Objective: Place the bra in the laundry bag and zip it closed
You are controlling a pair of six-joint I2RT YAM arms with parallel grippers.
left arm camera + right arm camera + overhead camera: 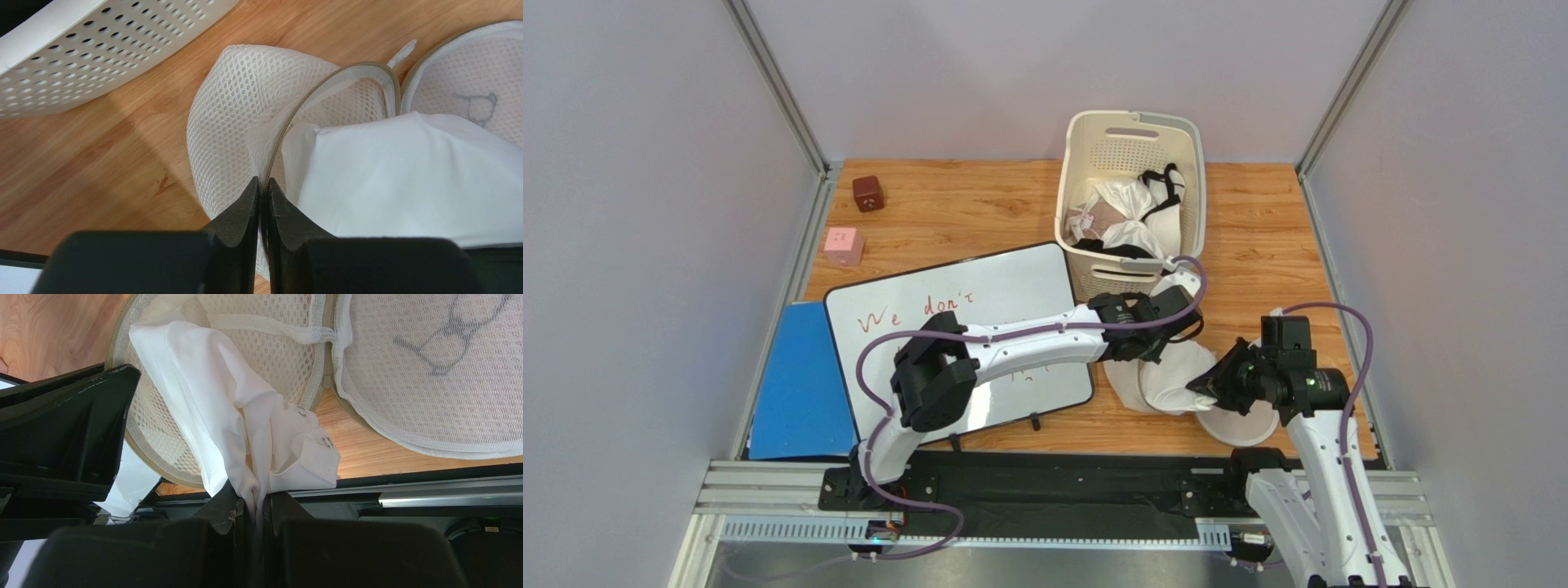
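Wooden table [940, 221], warm brown grain, shut in by pale grey walls on three sides, with a metal rail along the near edge. At far left, a blue mat [799, 392] along the table's left side, its right edge tucked under a tilted whiteboard [1014, 288]. Behind them, near the back left corner, a brown cube [869, 192] and a pink cube [843, 245], set apart from each other. Right of centre at the back, a cream basket [1133, 141] holding white cloth and a black-strapped garment.

Just in front of the basket, at near right: the laundry bag [1241, 426], unzipped, its two mesh halves side by side. Bra [215, 410] draped across the inside of the left half, one end trailing out over the rim. Left gripper [263, 196] pinched tight on that half's zipper rim. Right gripper [258, 508] clamped on the bunched trailing end of the bra.

Red marker on the whiteboard, readable as "We don't"; the rest hidden by the left arm. Dark pen scribble on the right mesh half, not legible. Small printed tag on the bra, too small to read.

Right half of the bag close to the table's near edge. Only a narrow gap between basket and bag, filled by the left gripper. Bare wood to the right of the basket and across the back left.
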